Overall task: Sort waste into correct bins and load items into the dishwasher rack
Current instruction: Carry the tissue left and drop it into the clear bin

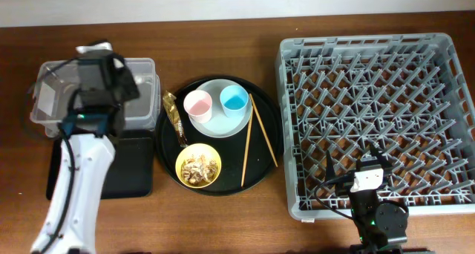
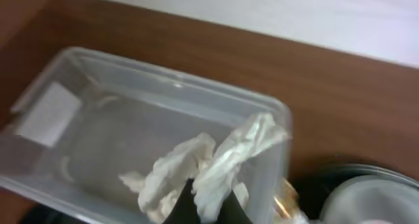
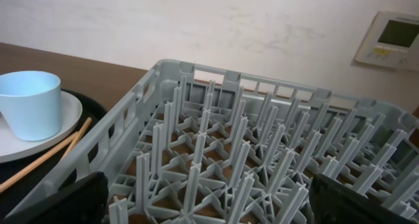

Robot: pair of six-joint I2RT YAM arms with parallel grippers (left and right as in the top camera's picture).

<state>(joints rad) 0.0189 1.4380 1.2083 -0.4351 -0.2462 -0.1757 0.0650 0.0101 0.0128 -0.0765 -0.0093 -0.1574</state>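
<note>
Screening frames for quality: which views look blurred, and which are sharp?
Left wrist: soft all over, the tissue and clear box both smeared. Right wrist: the rack crisp and evenly lit. Overhead: sharp, even light, no glare.

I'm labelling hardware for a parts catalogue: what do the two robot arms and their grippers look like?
The left arm has a smooth white link, a teal wrist band, black housing and black cables. The right arm is black with a white block and black cable. Left fingers and right fingers are black.
</note>
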